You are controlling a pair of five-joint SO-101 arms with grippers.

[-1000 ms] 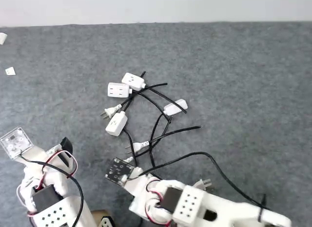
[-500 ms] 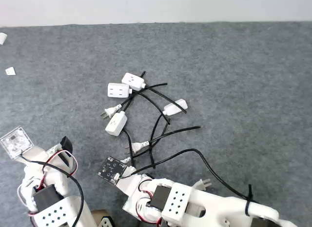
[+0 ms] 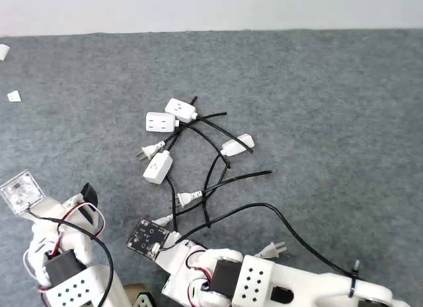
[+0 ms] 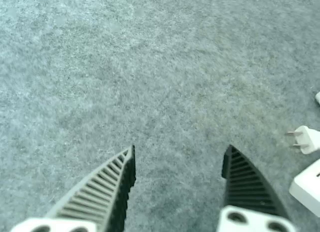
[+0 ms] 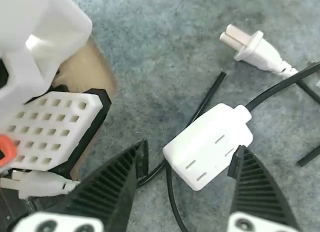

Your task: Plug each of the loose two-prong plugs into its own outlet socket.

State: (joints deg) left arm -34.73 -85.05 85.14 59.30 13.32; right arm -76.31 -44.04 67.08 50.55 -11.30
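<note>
Both tools read spread to me: right tool point(image 5: 190, 152) above a white outlet socket point(image 5: 207, 144), left tool point(image 4: 181, 151) above grey bench point(image 4: 160, 67).

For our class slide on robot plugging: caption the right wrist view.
Open jaws frame a white outlet socket on grey carpet, a loose two-prong plug lying apart.

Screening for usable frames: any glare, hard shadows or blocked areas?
High view: even light, soft shadows under the cables, no glare; an arm covers the carpet's near edge. Left wrist view: flat light, no glare. Right wrist view: white socket block bright, slots legible.
</note>
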